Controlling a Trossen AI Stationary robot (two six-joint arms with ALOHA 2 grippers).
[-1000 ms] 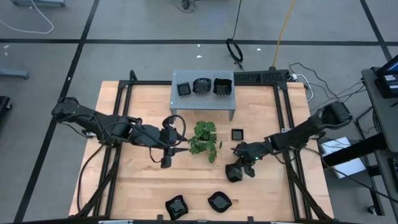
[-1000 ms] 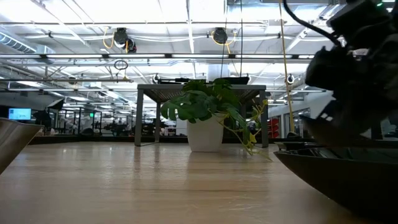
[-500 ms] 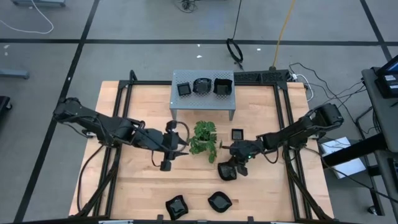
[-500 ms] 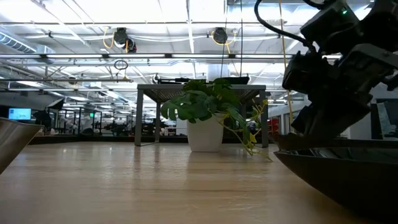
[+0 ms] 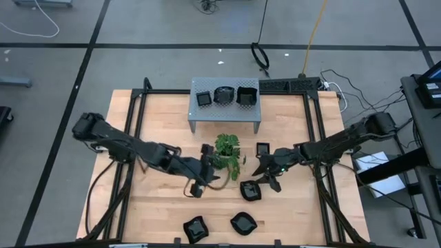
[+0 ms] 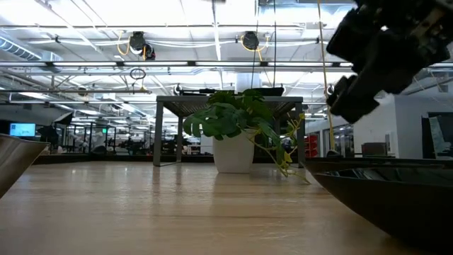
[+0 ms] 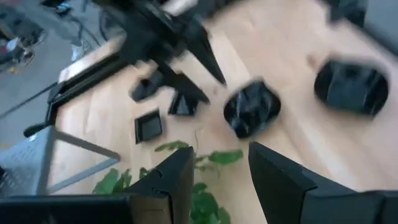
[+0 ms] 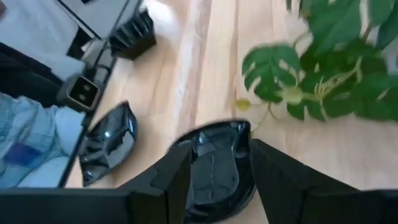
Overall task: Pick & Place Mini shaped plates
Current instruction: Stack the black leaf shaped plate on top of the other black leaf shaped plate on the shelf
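One black mini plate lies flat on the table near the plant, seen also in the right wrist view and the left wrist view. My right gripper is open and empty, just right of and above that plate; its fingers stand apart with the plate showing between them. My left gripper is open and empty, left of the plate by the plant. Two plates lie near the front edge. A small square one lies right of the plant.
A grey perforated shelf at the back holds three black plates. The potted plant stands between the two grippers. In the low view, big dark plate rims fill the near right and left corners.
My right gripper carried a black plate toward the table's left and down, let it go on the table in front of the plant, then rose. My left gripper has moved toward the table's right and near edge.
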